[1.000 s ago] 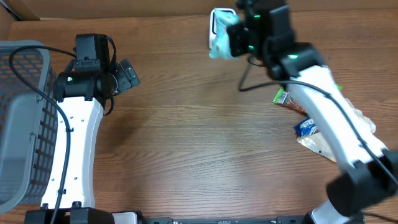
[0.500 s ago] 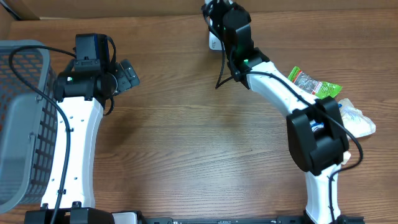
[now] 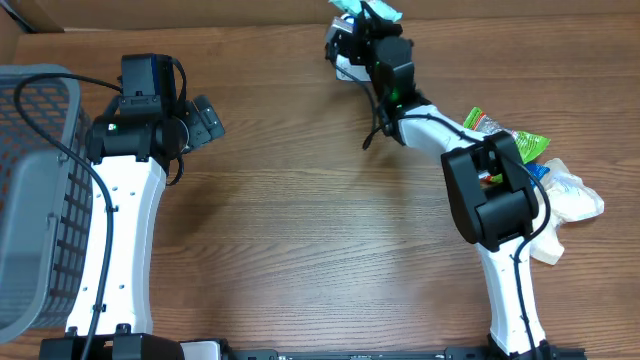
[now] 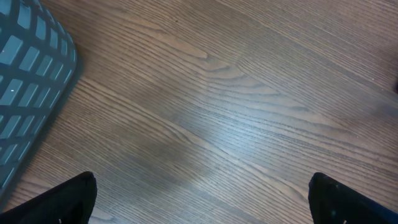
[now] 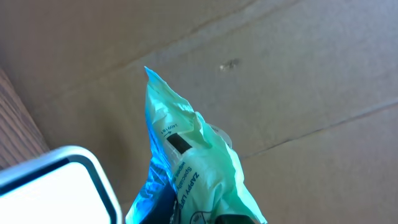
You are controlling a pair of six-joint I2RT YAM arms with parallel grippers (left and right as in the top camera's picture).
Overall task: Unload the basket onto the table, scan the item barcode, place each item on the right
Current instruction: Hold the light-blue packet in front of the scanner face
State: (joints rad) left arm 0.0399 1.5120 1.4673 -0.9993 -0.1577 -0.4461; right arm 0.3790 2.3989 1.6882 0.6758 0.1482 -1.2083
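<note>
The right gripper (image 3: 366, 28) is clenched on the pale green packet (image 5: 186, 155). The packet is held raised just beside the white scanner (image 5: 59, 183), and its printed face shows in the wrist view. The left gripper (image 4: 205, 208) stands released with nothing between its fingers, well apart from the scanner, over the wooden table (image 4: 236, 124).
</note>
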